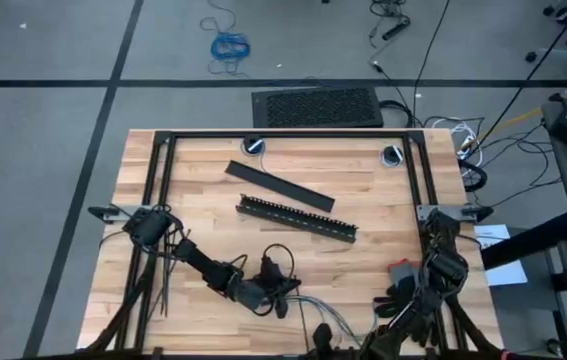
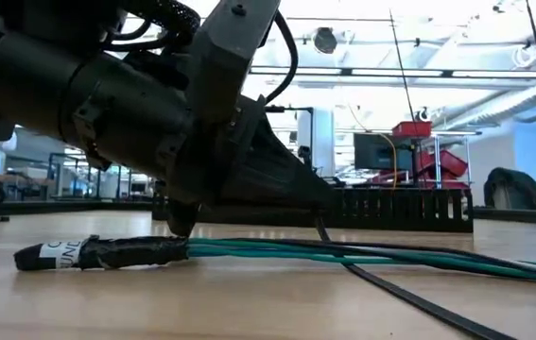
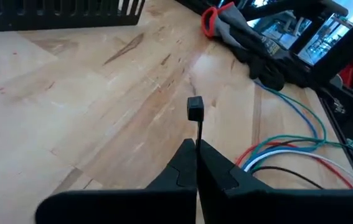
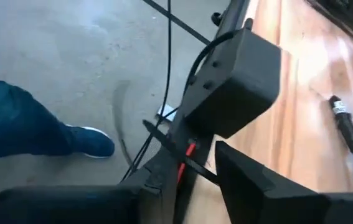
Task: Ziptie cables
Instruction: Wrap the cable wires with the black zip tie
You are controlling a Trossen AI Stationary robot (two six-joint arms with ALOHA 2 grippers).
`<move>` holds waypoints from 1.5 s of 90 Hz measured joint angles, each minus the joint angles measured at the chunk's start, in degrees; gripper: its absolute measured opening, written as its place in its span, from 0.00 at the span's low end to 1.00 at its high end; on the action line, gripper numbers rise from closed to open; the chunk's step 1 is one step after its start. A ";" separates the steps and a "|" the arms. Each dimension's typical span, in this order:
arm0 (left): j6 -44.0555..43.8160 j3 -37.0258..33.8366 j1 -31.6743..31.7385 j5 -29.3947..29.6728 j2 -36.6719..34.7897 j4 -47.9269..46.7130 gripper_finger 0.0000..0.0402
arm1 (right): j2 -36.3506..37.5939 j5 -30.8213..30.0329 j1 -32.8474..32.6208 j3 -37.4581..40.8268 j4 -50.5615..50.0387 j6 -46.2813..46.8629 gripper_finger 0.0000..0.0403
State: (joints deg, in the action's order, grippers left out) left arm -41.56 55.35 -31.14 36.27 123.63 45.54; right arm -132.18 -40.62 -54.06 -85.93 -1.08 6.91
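On the table (image 1: 363, 175) I hold both arms near the front edge, the slotted bar (image 1: 298, 217) lying untouched mid-table. Left gripper (image 3: 196, 168): fingers pressed together, pinching one ziptie (image 3: 196, 118) upright by its strip, head uppermost, just beside the cables (image 2: 362, 253). Right gripper (image 4: 195, 168): parked at the front right corner, fingers spread, empty. Cables lie loose at the front centre; I see no ziptie round them, so by my judgement looping, threading and cinching all remain.
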 joint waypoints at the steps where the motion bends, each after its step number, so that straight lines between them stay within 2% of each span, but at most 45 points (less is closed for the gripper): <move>1: 0.01 0.00 0.00 0.00 0.00 0.00 0.00 | 0.00 -0.06 -0.01 0.00 -0.02 -0.06 0.19; 17: 0.02 0.00 0.00 0.04 0.00 -0.02 0.00 | 0.02 -0.35 -0.02 0.00 -0.02 -0.10 0.10; 31: 2.66 0.00 0.00 0.17 0.00 -0.06 0.00 | 0.07 -3.09 -0.39 0.00 -0.01 0.11 0.01; 50: 15.13 0.00 -0.07 -0.45 0.00 0.34 0.00 | 0.39 -7.56 -0.83 0.00 -0.47 4.11 0.00; 65: 23.95 0.00 -0.07 0.04 0.00 0.72 0.00 | 3.38 -10.13 -0.78 -0.02 -4.03 8.25 0.00; 90: 45.82 0.01 -0.35 0.75 0.00 4.63 0.00 | 8.75 -10.69 2.97 0.86 -12.84 21.21 0.00; 100: 50.11 0.02 -0.50 0.81 0.00 5.64 0.00 | 10.50 -8.78 5.37 2.87 -14.52 27.85 0.00; 111: 54.45 0.02 -0.57 0.87 0.00 5.51 0.00 | 12.55 -3.19 7.90 6.98 -11.41 31.60 0.00; 121: 60.86 0.04 -0.86 1.31 0.00 4.93 0.00 | 14.73 2.53 9.99 12.50 -2.30 32.14 0.00; 135: 67.57 0.03 -1.26 1.83 0.00 4.99 0.00 | 17.78 9.51 12.97 23.19 15.74 31.81 0.00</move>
State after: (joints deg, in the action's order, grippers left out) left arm 26.01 55.38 -32.39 38.10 123.63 50.53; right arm -114.40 -31.10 -41.10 -62.74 14.66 38.72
